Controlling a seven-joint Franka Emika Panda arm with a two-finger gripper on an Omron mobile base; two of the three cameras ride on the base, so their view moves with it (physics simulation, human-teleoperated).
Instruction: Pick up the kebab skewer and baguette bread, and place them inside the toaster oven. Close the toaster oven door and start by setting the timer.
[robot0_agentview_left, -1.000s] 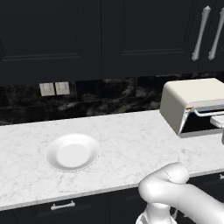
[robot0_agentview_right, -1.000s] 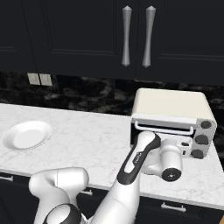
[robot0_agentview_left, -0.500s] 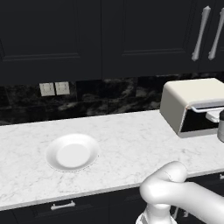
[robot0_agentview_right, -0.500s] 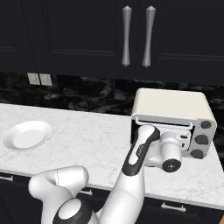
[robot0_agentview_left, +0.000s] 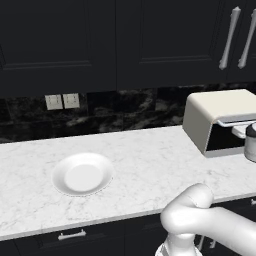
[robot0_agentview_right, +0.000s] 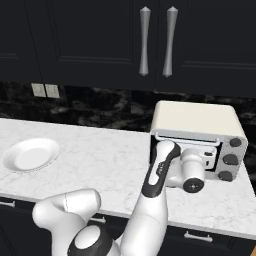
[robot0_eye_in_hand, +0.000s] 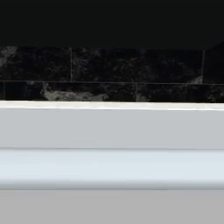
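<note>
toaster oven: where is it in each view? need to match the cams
Left base view: toaster oven at the right edge, on the counter.
Right base view: right of centre, behind the arm's wrist.
Hand view: a pale body close up across the lower half, likely it.
Shared landmark: white plate.

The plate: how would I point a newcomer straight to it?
Start at the white marble counter under the dark cabinets. The plate lies on its left part, below the wall outlets, far left of the toaster oven. It's the one round, flat white dish there, with nothing on it.
</note>
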